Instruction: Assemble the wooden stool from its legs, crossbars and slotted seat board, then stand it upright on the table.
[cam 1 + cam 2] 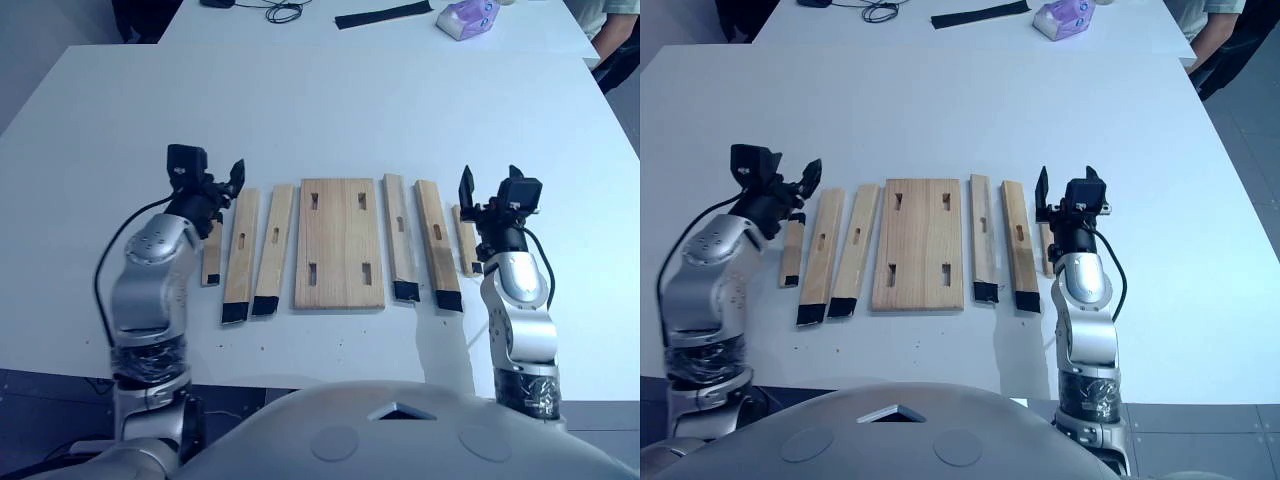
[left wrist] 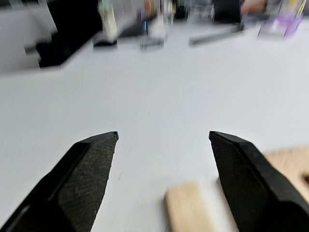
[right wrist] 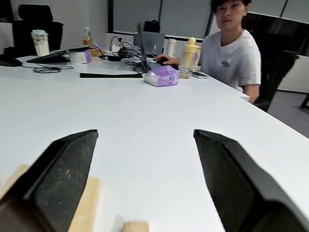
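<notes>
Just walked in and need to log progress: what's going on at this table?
Nothing is assembled yet. The seat board lies flat in the middle of the table, with two legs on each side of it and a short crossbar beyond each pair, all lying separately. The left gripper and right gripper are both open and empty, each close to the outer crossbar on its own side.

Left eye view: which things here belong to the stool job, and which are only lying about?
For the job: slotted seat board; left pair of legs; right pair of legs; left crossbar; right crossbar.
Lying about: purple packet; black strip; cables.
</notes>
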`<act>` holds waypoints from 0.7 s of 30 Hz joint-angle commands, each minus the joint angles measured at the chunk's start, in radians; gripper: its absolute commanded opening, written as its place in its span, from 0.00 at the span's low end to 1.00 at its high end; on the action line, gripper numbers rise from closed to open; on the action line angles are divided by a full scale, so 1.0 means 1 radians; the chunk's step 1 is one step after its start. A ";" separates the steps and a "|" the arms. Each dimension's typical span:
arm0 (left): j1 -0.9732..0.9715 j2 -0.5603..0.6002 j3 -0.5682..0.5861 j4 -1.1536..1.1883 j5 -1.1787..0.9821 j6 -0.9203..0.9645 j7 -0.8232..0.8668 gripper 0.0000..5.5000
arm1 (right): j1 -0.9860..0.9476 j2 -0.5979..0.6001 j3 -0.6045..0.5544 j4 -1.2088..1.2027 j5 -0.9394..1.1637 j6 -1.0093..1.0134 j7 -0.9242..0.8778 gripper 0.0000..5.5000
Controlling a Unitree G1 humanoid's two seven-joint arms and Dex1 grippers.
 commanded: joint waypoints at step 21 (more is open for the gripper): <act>-0.079 0.531 0.079 0.086 -0.737 0.785 0.138 0.64 | 0.292 0.130 -0.005 -0.200 -0.078 -0.032 -0.151 0.66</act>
